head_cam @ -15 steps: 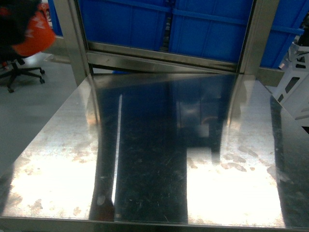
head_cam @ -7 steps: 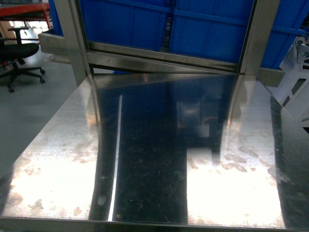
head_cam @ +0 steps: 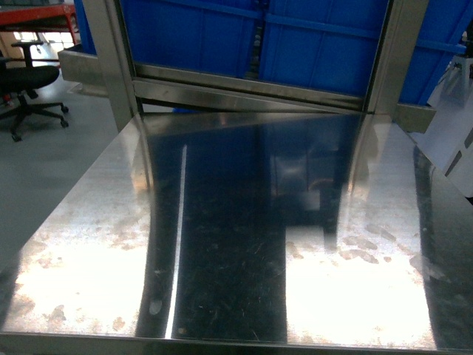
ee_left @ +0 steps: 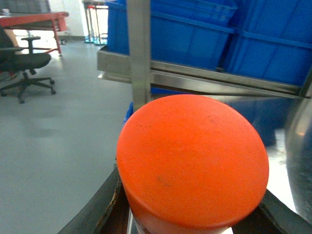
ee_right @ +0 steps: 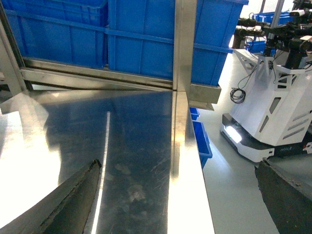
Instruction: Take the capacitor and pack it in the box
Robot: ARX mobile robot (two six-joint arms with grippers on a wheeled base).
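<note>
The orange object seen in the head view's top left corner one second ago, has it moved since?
Yes. It has left the head view, out past the steel post; the black chair and a red table show in that corner now.

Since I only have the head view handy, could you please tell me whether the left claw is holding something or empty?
Holding something: in the left wrist view an orange cylinder sits end-on between the left claw's dark fingers.

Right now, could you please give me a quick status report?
Left gripper shut on orange capacitor. Right gripper open, empty, above table edge. No box on table. White robot parked right of table.
</note>
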